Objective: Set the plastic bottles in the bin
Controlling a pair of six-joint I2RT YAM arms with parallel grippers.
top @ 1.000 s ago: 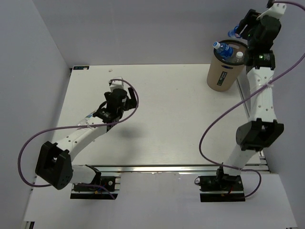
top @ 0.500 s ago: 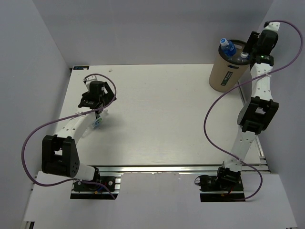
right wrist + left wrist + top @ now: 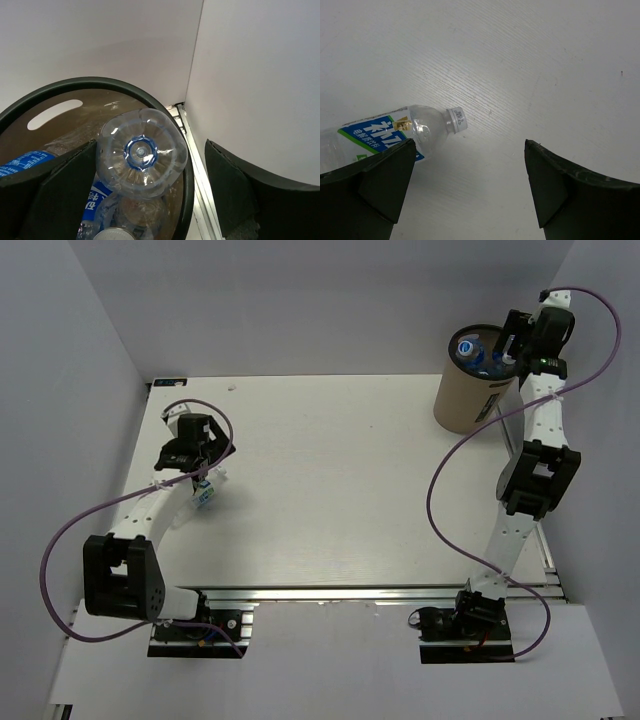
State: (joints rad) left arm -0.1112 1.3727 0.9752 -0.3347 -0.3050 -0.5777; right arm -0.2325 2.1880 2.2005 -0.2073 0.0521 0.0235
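Observation:
One clear plastic bottle (image 3: 385, 132) with a blue label and white cap lies on its side on the white table (image 3: 330, 480), at the left (image 3: 205, 492). My left gripper (image 3: 470, 145) is open well above the table. The bottle's body lies by its left finger and the cap points into the gap. It shows in the top view (image 3: 200, 472). The tan bin (image 3: 465, 395) stands at the far right corner. My right gripper (image 3: 150, 145) is open over its dark rim (image 3: 100, 82). A bottle (image 3: 142, 152) stands base-up inside, others (image 3: 25, 162) beside it.
The enclosure's white walls (image 3: 250, 75) stand close behind and to the right of the bin. A metal rail (image 3: 192, 145) runs along the table's right edge. The right arm (image 3: 535, 470) rises along that edge. A purple cable (image 3: 110, 505) loops beside the left arm.
My right gripper held a bottle above the bin, lowered and opened; that bottle now sits in the bin. My left gripper swung left to the lying bottle.

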